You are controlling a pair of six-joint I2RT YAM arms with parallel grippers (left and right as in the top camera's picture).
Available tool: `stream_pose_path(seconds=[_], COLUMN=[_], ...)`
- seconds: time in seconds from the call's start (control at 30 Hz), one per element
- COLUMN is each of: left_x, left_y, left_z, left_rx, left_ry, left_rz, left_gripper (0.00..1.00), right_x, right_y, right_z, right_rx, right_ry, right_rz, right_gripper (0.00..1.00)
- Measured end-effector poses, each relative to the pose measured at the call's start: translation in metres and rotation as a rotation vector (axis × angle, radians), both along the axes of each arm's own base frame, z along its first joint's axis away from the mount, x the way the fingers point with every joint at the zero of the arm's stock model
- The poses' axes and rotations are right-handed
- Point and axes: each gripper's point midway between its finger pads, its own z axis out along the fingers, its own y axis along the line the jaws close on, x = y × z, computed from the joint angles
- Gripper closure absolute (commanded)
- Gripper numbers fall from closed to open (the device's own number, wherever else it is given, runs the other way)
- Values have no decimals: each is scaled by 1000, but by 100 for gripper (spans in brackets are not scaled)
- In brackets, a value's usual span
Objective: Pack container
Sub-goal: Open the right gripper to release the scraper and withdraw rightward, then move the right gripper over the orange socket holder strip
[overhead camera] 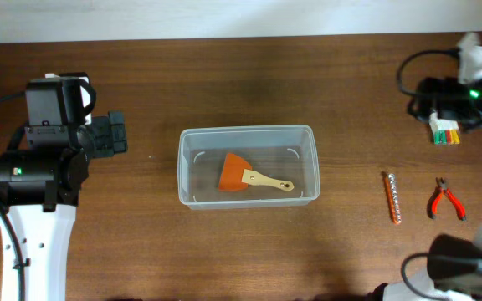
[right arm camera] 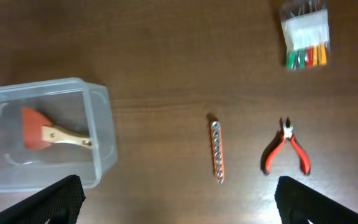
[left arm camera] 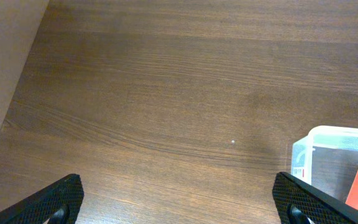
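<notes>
Desk (overhead camera: 224, 75), dark wood: carries everything below. Container (overhead camera: 246, 129), clear tub, just off the right-hand finger of the left end effector (left arm camera: 179, 208) and ahead-left of the right end effector (right arm camera: 179, 202). It looks light and thin-walled, so a descending finger that catches the rim would likely shove or tip it. Orange scraper (overhead camera: 241, 176): already inside the tub. Red pliers (right arm camera: 288, 135) and orange bit strip (right arm camera: 217, 151): ahead of the right end effector, thin and flat on the wood, so a shallow pinch may well skid off. Both end effectors: fingers spread wide, holding nothing, touching nothing.
</notes>
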Motion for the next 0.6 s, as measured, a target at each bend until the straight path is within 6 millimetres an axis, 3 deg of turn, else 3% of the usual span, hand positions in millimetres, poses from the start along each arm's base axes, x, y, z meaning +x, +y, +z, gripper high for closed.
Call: stream_pose_path(seconds=[0.33,0.47,0.6], left_x=[0,0,0], left_y=[0,0,0], left_z=[0,0,0], left_rx=[0,0,0], left_ry=[0,0,0], left_rz=[0,0,0], left_gripper=[1,1,1], right_x=[-79,-86,-80], right_y=[20,18,12], right_z=[-21,-29,-39], right_rx=[-12,-43,-49], right_ry=[50,53,81], right_rz=[52,65,72], right_gripper=[1,1,1])
